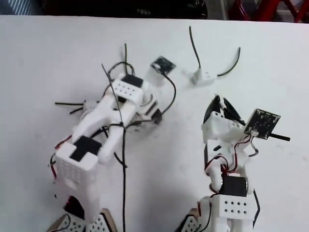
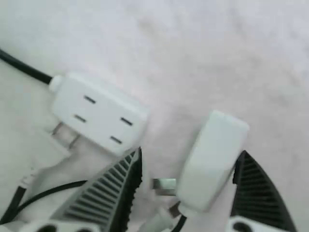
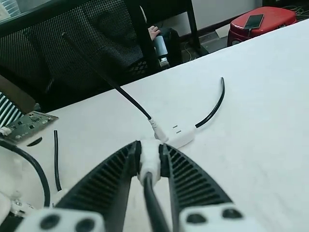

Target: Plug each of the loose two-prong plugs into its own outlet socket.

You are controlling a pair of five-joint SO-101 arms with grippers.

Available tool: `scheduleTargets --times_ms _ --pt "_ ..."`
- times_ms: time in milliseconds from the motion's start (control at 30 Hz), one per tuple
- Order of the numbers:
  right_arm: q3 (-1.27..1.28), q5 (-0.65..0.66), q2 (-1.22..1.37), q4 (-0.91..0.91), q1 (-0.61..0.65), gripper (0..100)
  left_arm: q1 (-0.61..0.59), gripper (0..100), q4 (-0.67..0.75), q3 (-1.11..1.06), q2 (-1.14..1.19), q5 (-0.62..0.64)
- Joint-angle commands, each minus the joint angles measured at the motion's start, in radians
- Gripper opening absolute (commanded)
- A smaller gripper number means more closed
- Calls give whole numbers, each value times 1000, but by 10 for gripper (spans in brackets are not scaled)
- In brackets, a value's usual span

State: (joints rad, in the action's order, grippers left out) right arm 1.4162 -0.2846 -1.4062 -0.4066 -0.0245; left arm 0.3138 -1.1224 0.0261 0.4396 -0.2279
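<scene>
**Left wrist view shows an outlet block between spread jaws; the right arm pinches a plug**

Left wrist view: the left gripper (image 2: pixel 189 154) stands spread, with a ribbed finger on each side of a white outlet block on its side. The block lies against one finger with a gap to the other. A plug's metal prongs (image 2: pixel 164 183) point across that gap, and only one of them is clear to see. Just beside the block on the white table (image 2: pixel 217 48) lies another white outlet block (image 2: pixel 99 116), four slots facing up. A black cord (image 2: pixel 24 67) leaves one end of the block and is cut off by the frame edge. A metal piece pokes out beneath the block, too blurred to name.

Right wrist view: the right gripper (image 3: pixel 149 147) is pressed together on a second plug (image 3: pixel 149 163). Its black lead (image 3: pixel 154 203) runs back between the fingers. Near it on the table lies a small outlet socket (image 3: pixel 182 136). A corded white piece (image 3: pixel 157 128) meets one end of it, and I cannot tell whether it is fully seated.

High view: the left arm (image 1: pixel 111 108) covers most of its own gripper and what lies under it.
</scene>
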Motion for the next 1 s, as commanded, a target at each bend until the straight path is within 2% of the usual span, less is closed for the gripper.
scheduleTargets --times_ms 0,300,567,700,967 --pt "-9 2 -13 19 -7 16 -67 302 -74 181 47 -14" --pt "-9 2 -13 19 -2 16 -56 302 -253 344 97 -46" --pt "-9 2 -13 22 -1 17 1 301 -285 333 87 -124" --pt "-9 2 -13 22 -1 17 21 299 -269 338 143 -124" --pt "-9 2 -13 21 -5 17 102 98 -242 344 214 -164"
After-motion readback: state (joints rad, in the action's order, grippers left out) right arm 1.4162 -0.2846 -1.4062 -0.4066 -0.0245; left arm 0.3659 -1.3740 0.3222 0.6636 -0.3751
